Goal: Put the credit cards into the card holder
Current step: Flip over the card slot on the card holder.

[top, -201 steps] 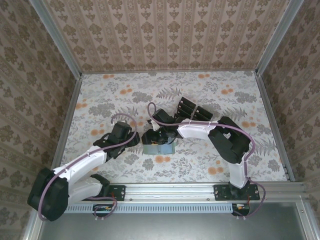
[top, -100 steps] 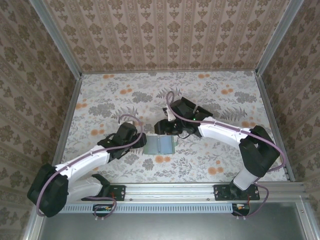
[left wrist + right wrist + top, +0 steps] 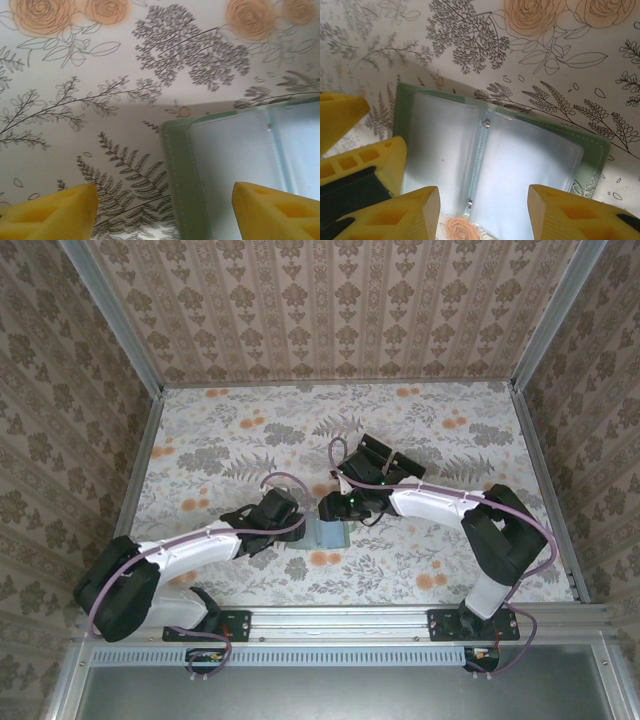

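Near the middle of the flower-printed table, the card holder is lying opened flat. Its pale blue-green inner faces are turned up, with the sage-green border showing around them. Two small metal studs are sitting on the spine between the two faces.

The left gripper is hovering at the holder's left side with its yellow fingers spread, and it is pinching nothing. In the left wrist view one finger is hanging over bare table and the other over the pale inner face. The holder's stitched green edge is running up between them. Whether either finger is touching the holder cannot be told.

The right gripper is hanging over the holder with its jaws also standing apart, one fingertip toward each side of the open holder, and it is carrying nothing. In the right wrist view the left gripper's fingers are showing at the holder's left edge, one of them overlapping the left face.

From overhead, both grippers are crowding close together above the holder and covering part of it. The credit cards are sitting farther back on the table as a dark cluster, apart from the holder and partly hidden by the right arm. Their number cannot be told.
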Tool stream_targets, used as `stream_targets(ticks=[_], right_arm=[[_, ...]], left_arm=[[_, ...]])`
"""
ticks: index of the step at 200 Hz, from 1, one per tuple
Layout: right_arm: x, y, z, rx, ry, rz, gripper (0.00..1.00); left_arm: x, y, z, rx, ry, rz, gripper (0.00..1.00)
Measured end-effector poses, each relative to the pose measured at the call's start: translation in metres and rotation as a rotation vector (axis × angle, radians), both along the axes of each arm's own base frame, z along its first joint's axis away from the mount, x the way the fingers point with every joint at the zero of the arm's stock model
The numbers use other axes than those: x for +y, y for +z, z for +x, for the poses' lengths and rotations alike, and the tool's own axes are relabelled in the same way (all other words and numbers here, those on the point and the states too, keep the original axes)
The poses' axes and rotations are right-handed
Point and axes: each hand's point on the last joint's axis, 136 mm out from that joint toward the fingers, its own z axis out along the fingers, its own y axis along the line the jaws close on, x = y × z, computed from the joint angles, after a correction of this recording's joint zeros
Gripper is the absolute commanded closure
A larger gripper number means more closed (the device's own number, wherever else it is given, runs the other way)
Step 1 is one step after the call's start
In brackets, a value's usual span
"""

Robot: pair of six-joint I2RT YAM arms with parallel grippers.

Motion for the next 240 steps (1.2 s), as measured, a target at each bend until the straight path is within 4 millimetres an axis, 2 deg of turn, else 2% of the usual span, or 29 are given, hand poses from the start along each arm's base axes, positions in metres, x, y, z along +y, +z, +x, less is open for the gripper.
stream_targets(ticks=[76,110,163,240], right_arm=[[-0.006,-0.023,-0.004,0.018,-0.006,-0.064,0.51],[-0.008,-0.039,-0.006,0.044,-0.007,-0.089,0.51],[0.004,-0.037,-0.001,0.028,0.007,-0.037,0.5],[0.024,-0.033,-0.008,0.086,0.035,0.074,0.5]], left_arm=[[0.013,-0.022,-0.001,0.027,0.023,0.103,0.3],[0.012,-0.027,0.001,0.028,0.025,0.111,0.3],[0.007,-0.028,0.006,0.012,0.028,0.096,0.3],[0.006,-0.028,0.007,0.003,0.028,0.087,0.31]])
